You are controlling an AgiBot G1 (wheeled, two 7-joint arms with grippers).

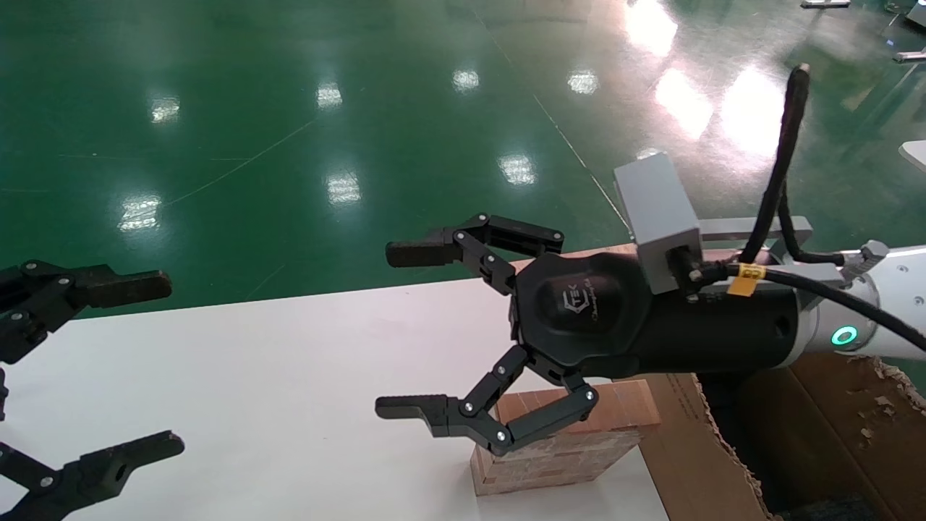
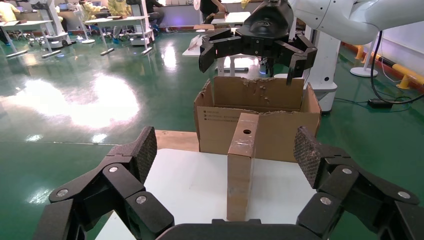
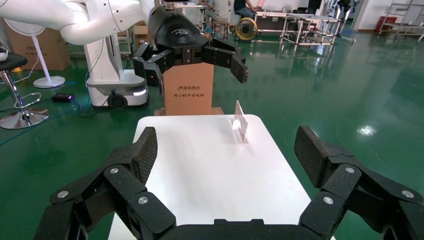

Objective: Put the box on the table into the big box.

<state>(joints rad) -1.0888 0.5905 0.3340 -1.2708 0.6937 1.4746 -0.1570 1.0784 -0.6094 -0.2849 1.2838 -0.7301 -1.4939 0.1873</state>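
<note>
The right gripper [image 1: 423, 329] hovered above the table [image 1: 253, 376] with its jaws spread wide and nothing between them, its body directly over the box [image 1: 571, 445]. This wide spread suited a part that had not yet been grasped: the fingers [image 1: 412, 407] cleared the box's upper edge rather than closing on it. The box stood on a narrow edge near the table's right side, its striped sides showing in the head view and its holed face turned toward the left wrist camera; standing upright, it presented two broad faces to a pinch. Just beyond it, off the table edge, the big box [image 2: 260, 117] stood with ragged flaps up and its mouth open, evidently placed close so that the transfer would be short. The left gripper [image 1: 87, 369], also wide open and empty, was held over the table's left part, well apart from the box, and appeared idle. Farther off stood worktables, people and other robots on the green floor [image 1: 289, 108]. The task was judged to be at its approach stage, with the box not yet lifted.
</note>
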